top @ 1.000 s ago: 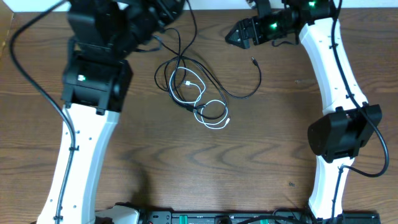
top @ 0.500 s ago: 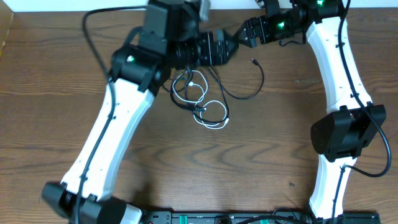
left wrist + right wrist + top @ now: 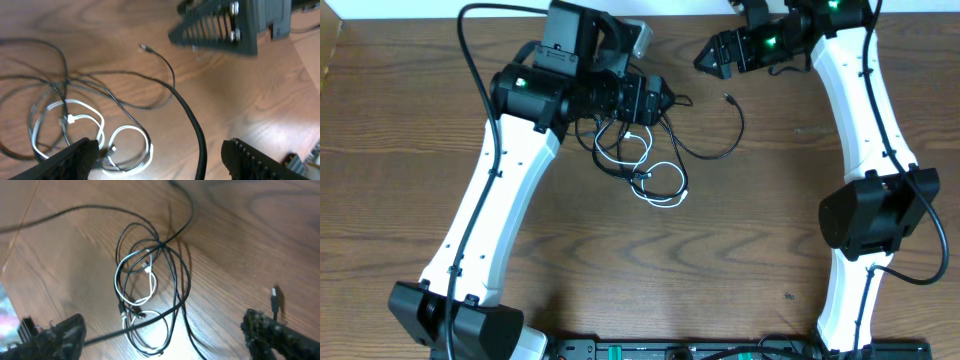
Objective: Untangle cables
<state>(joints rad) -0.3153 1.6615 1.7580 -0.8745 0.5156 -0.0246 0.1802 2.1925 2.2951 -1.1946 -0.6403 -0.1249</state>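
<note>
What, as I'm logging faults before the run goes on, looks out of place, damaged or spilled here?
Only the tangle stands out: the long thin black cable and the shorter white cable lie looped over each other in a heap at the far middle of the brown wooden table. Nothing looks spilled or broken.

From above, the left gripper (image 3: 667,100) covers the top of the tangle, so how the black cable (image 3: 725,150) and white cable (image 3: 665,195) cross there is hidden. In the left wrist view its fingers (image 3: 75,157) are cut off at the bottom edge, and the right gripper (image 3: 192,32) looks blurry. In the right wrist view the black cable runs off the left edge, and its plug (image 3: 274,299) is plain to see beside the finger at the lower right.
</note>
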